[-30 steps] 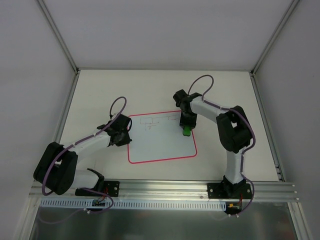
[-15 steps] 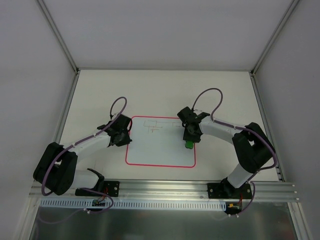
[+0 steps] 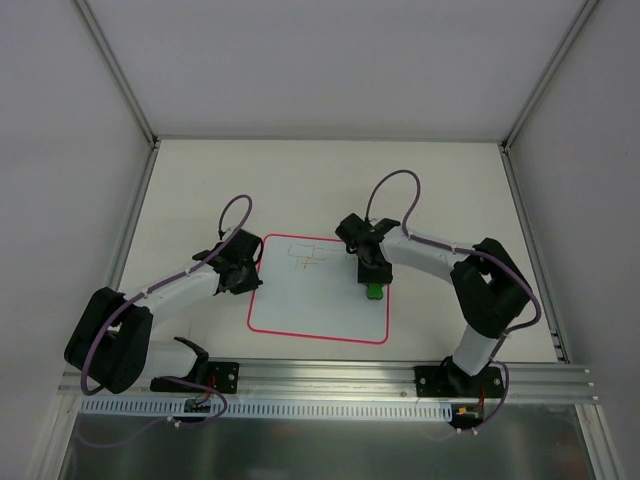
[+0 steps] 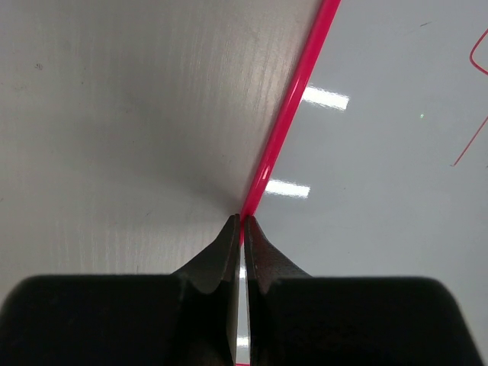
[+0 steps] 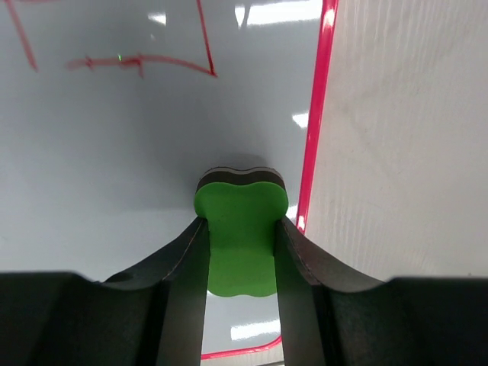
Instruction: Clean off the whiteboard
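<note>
— Where was the whiteboard, and how did you judge it would handle?

— It lay flat on the desk, in the middle between my two arms, its pink border all around. It looked thin, light and stiff, with a glossy face that threw back the lamps. I judged it slippery: a board like that would likely slide on the desk under a sideways rub.

— So where would you take hold of it?

— Not by lifting. I judged the edge the best place, pressing down on the border. My left end effector had its fingers together, the tips touching the pink border on the board's left side.

— And the right one?

— My right end effector was clamped on a green eraser, which looked like soft foam with a darker layer beneath. It sat on the board close to the right border.

— What remained to wipe?

— Thin red lines on the far part of the board, beyond the eraser. I judged light, even pressure enough, since the face seemed hard and smooth.
</note>
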### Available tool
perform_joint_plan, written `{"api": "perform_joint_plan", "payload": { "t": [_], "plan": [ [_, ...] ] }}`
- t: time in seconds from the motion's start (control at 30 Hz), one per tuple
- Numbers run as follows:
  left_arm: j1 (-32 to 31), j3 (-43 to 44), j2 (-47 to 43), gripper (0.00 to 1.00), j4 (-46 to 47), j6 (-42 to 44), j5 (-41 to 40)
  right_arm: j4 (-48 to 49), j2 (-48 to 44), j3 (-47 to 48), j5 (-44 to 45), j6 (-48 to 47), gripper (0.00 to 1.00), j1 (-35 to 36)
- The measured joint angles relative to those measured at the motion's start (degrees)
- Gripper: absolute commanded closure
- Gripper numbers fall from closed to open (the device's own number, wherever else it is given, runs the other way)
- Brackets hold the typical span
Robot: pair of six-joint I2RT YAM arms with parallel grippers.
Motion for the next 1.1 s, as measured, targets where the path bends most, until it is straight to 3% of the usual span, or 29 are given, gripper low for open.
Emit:
{"api": "perform_joint_plan", "payload": {
  "t": [0.23,0.6,0.83,1.1],
  "plan": [
    [0.0,-0.2,-0.5,1.00,-0.5,0.0,0.3,-0.4,4.9,12.0,3.4,-5.5,1.00,-3.5],
    [0.0,-0.1,-0.3,1.00,-0.3,0.8,0.8,1.2,15.0,18.4,0.9,-13.9,1.00,-10.3],
    [-0.8,0.6,0.6,1.00,-0.5,2.1,0.7,-0.6,19.4,25.0,-0.7,-14.7,1.00,-7.9],
    [-1.9,1.0,1.0,1.00,-0.9,2.8,-0.2,1.4,26.1,35.2,-6.4,-12.5,1.00,1.0]
  ]
}}
